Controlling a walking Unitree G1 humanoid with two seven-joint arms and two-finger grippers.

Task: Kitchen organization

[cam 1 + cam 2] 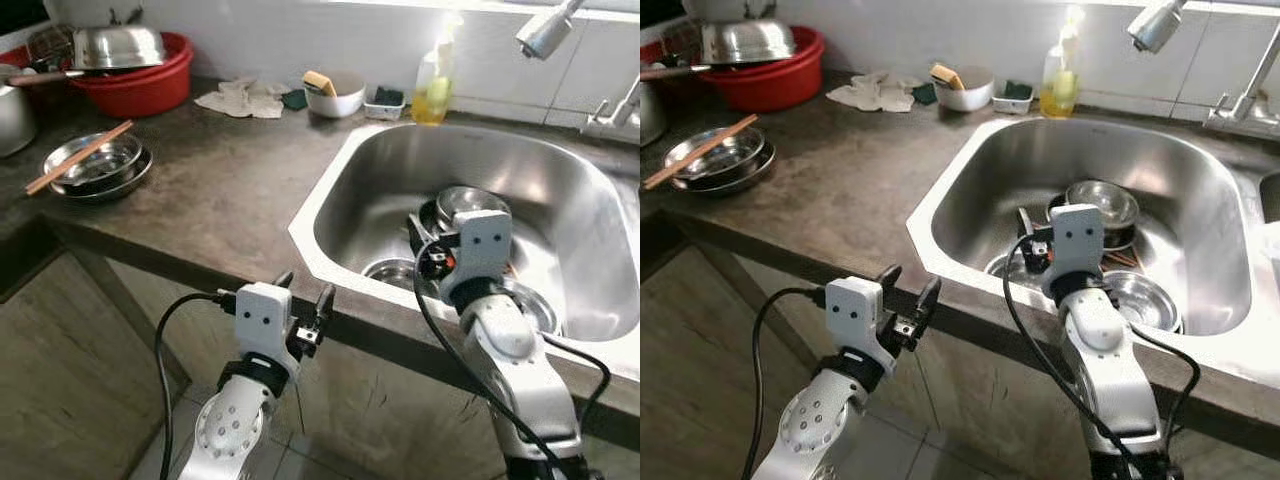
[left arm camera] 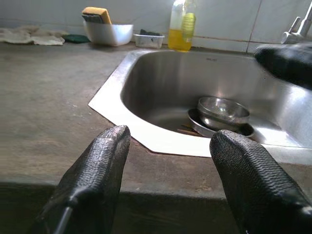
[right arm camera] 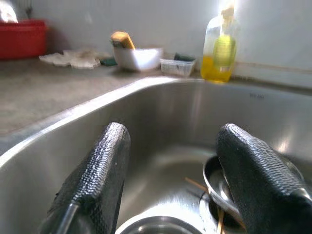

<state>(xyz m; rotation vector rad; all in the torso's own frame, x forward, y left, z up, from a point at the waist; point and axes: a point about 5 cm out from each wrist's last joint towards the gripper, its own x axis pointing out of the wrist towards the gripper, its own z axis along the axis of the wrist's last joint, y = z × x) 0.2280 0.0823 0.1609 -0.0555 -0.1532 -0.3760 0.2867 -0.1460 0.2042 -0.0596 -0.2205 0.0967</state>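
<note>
While its fingers (image 3: 95, 175) gape, right gripper (image 3: 170, 180) hangs over sink (image 1: 340, 190).

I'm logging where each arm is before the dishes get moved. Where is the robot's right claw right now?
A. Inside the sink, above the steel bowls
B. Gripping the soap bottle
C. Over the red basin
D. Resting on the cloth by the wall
A. The right claw hangs open inside the sink, just above the steel bowls, holding nothing.
</note>
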